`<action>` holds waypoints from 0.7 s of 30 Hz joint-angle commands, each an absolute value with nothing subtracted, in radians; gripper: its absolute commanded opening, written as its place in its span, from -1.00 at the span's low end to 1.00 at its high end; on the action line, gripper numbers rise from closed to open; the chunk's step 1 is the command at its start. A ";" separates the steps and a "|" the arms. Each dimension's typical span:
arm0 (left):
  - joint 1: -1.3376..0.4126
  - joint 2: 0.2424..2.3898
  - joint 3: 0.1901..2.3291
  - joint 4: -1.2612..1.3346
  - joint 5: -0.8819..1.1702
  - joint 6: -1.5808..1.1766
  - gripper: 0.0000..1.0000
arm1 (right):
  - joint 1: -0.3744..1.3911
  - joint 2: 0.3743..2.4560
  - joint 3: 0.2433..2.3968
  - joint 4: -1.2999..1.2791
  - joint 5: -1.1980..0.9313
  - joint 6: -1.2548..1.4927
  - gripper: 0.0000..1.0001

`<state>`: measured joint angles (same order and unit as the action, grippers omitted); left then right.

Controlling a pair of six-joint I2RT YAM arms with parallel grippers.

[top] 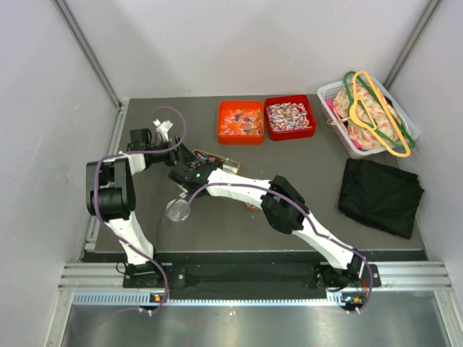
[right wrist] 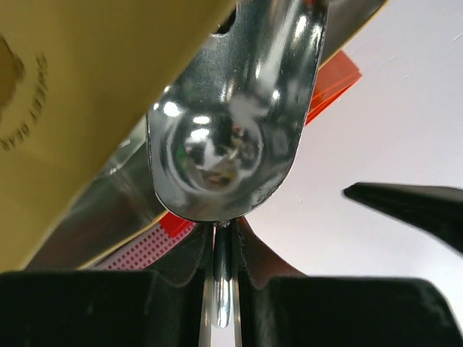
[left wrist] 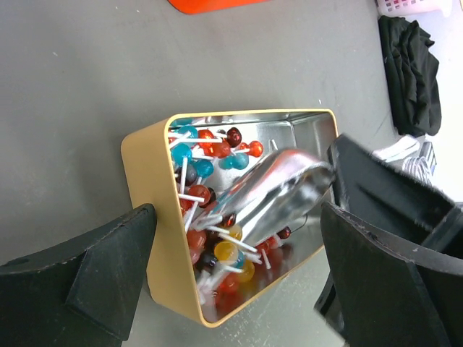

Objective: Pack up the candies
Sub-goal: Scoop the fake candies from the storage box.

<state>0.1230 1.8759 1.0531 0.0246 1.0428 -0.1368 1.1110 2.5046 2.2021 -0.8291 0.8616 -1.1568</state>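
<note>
Grip: your right gripper [right wrist: 224,249] was pinched tight on the thin handle of a metal scoop [left wrist: 278,189], whose bowl lay inside the gold tin [left wrist: 148,210]. Your left gripper [left wrist: 239,238] stood wide open astride the tin, holding nothing. Lollipops [left wrist: 197,194] covered part of the tin's floor. Well beyond the tin, wrapped candies [top: 289,116] still filled a red tray [top: 269,134], so packing looked only partway done.

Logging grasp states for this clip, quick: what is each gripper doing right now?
Left gripper: open, holding nothing.
Right gripper: shut on the metal scoop, at its handle.
</note>
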 commanded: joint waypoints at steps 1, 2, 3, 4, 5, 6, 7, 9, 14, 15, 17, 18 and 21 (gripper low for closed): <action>0.118 1.825 1.034 0.080 1.081 -0.150 0.98 | 1.141 2.543 2.256 -0.799 0.825 -1.151 -1.00; 0.117 1.827 1.034 0.083 1.081 -0.155 0.98 | 1.141 2.546 2.252 -0.805 0.818 -1.120 -1.00; 0.118 1.828 1.034 0.084 1.083 -0.161 0.98 | 1.141 2.546 2.249 -0.821 0.809 -1.103 -1.00; 0.117 1.832 1.034 0.089 1.083 -0.164 0.98 | 1.141 2.548 2.247 -0.828 0.789 -1.085 -1.00; 0.117 1.832 1.032 0.098 1.083 -0.169 0.98 | 1.141 2.548 2.243 -0.831 0.776 -1.042 -1.00; 0.117 1.832 1.031 0.101 1.083 -0.173 0.98 | 1.141 2.548 2.243 -0.859 0.763 -1.020 -1.00; 0.117 1.832 1.031 0.101 1.083 -0.172 0.98 | 1.141 2.548 2.241 -0.862 0.741 -0.999 -1.00; 0.115 1.830 1.029 0.101 1.083 -0.170 0.98 | 1.141 2.539 2.230 -0.877 0.709 -0.928 -1.00; 0.117 1.825 1.031 0.083 1.078 -0.156 0.98 | 1.123 2.502 2.215 -0.917 0.588 -0.787 -1.00; 0.115 1.825 1.031 0.081 1.080 -0.156 0.98 | 1.120 2.493 2.214 -0.922 0.581 -0.776 -1.00; 0.115 1.830 1.038 0.080 1.084 -0.160 0.98 | 1.111 2.481 2.214 -0.934 0.552 -0.744 -1.00; 0.117 1.833 1.042 0.078 1.089 -0.163 0.98 | 1.100 2.465 2.212 -0.933 0.543 -0.736 -1.00; 0.118 1.838 1.045 0.074 1.088 -0.160 0.98 | 1.079 2.441 2.206 -0.948 0.514 -0.715 -1.00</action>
<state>0.1230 1.8759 1.0386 0.0593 1.0412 -0.1589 1.1023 2.5069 2.2139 -0.8951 0.6548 -0.7815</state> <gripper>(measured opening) 0.990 0.090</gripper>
